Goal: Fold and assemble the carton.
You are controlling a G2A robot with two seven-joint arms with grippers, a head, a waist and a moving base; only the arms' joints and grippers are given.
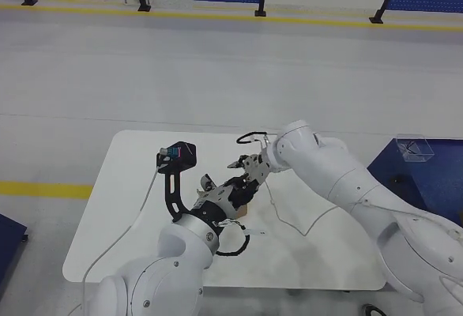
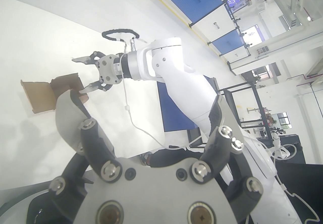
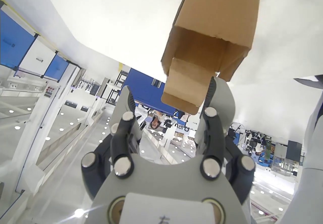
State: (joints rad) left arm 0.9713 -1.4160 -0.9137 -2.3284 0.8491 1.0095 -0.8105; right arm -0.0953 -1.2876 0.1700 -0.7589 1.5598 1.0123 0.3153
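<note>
Bench (image 1: 137, 197), white with rounded corners, carries a small brown cardboard carton (image 3: 222, 15) near its middle, where the two white arms meet. The carton lies on its side on the bench top, partly folded into a rectangular sleeve. The end facing the right arm is open, and a narrower flap sticks out from that opening. In the left wrist view another flat panel of the carton (image 2: 40, 98) rests on the bench surface at its far end.

The right tool (image 3: 171, 91) is well above the carton, facing the open end with its two fingers spread wide apart, gripping nothing. In its own wrist view the protruding flap appears between them, and one fingertip (image 3: 212, 86) overlaps the flap's edge without touching it.

The left tool (image 2: 143, 96) is high above the bench, well away from the carton, its fingers also held wide apart. One finger (image 2: 68, 108) overlaps the carton's edge in its own wrist view; it does not touch.
</note>
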